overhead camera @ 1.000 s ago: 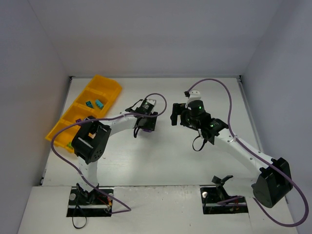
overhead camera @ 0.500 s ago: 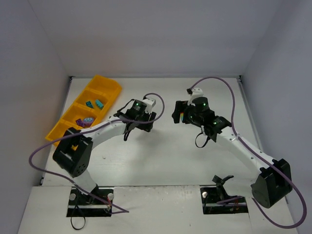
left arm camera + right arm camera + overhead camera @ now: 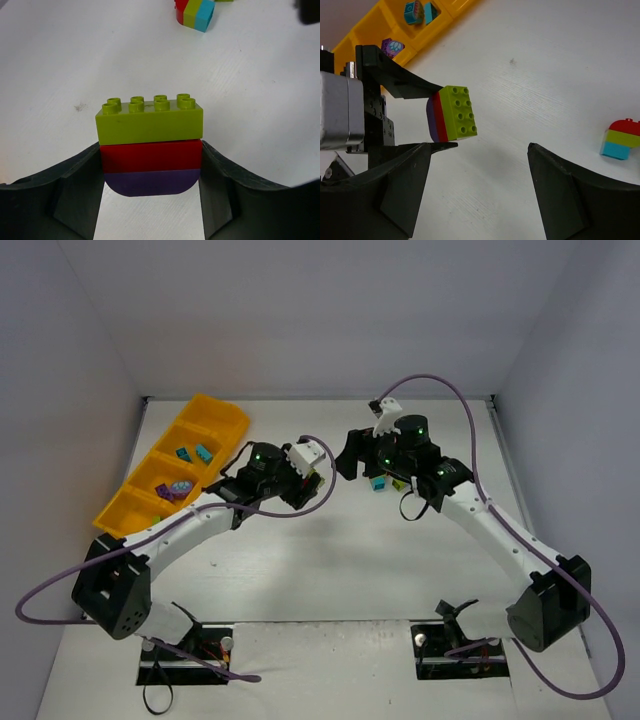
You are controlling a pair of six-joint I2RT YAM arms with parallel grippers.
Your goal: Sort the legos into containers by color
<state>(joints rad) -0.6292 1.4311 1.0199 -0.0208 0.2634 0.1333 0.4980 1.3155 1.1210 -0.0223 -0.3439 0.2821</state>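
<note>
Stacked lime, red and purple plastic brick block [image 3: 150,145]: smooth and semi-gloss, with a soft sheen on the studs and faint scuffs on the lime face.
Small red, lime and teal plastic brick stack [image 3: 195,12]: same shiny moulded finish.
Black fingers [image 3: 65,195] of the left gripper [image 3: 150,172]: matt plastic, slightly grainy.
White table surface [image 3: 50,60]: matt, fine wood-like grain, one dark speck.
Long orange-yellow plastic tray [image 3: 215,412]: glossy.
Silver housing [image 3: 337,110]: looks like dull metal.

left hand [image 3: 151,155] with lego stack [image 3: 150,127] swung right, now facing right hand [image 3: 479,150]
</note>
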